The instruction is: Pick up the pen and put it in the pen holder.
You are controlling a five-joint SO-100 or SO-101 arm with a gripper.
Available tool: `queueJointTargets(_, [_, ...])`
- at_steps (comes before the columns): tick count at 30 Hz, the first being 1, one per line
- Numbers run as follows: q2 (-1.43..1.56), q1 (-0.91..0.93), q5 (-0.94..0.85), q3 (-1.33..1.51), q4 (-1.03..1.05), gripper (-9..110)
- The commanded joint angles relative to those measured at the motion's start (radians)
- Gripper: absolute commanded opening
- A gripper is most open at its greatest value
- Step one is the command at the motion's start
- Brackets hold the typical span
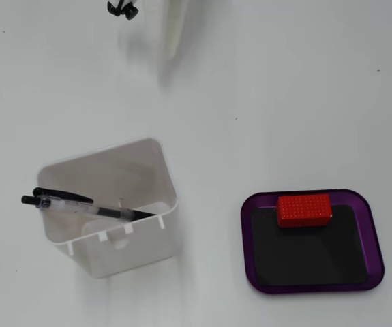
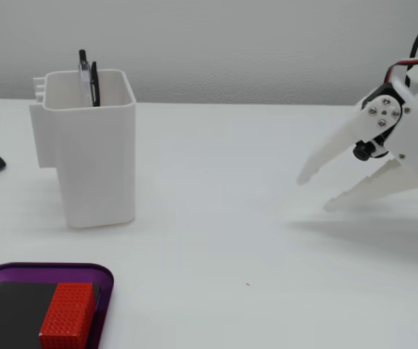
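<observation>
The pen (image 1: 86,209) stands inside the white pen holder (image 2: 92,156), leaning against its wall, clip and button poking above the rim (black tip end down in the box). The gripper (image 2: 315,191) hangs empty at about one o'clock from the holder seen from above, well apart, its white fingers (image 2: 332,149) spread. A purple-rimmed tray (image 1: 369,235) carries a red block (image 1: 305,210).

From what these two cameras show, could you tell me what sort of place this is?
Probably a small tabletop robot practice setup, not a working desk: a bare white table against a plain wall, a white pen holder with the pen in it, a purple-rimmed tray, and the gripper, jaws open, at the right of the side view.
</observation>
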Motion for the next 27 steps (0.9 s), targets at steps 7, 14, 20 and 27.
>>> queueJointTargets(7, [0.097, -0.009, -0.002, 0.026, 0.109, 0])
queueJointTargets(14, [0.097, -0.009, 0.009, 0.026, 0.14, -1])
queueJointTargets(20, [0.097, -0.009, 0.009, 0.026, 0.127, 0])
queueJointTargets(27, [0.097, -0.009, 0.006, 0.026, 0.127, 0])
